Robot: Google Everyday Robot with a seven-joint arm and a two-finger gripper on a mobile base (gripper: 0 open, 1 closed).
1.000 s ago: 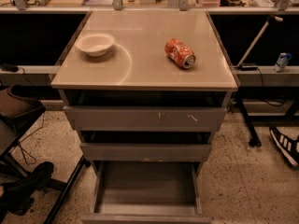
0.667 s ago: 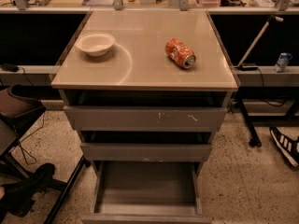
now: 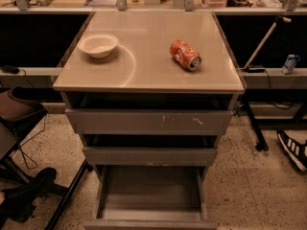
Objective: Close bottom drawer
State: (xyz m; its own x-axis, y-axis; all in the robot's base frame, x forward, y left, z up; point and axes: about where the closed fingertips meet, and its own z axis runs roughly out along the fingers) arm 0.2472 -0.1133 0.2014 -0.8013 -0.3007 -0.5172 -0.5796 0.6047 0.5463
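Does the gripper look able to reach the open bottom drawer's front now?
Likely yes, though unconfirmed: the gripper is out of view; the bottom drawer stands pulled out and nothing visible blocks its front.

Lab or office — cluttered workbench, metal drawer cabinet, speckled floor

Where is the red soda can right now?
In the camera view, the can lies on its side on the cabinet top, right of the white bowl. The gripper is not in view.
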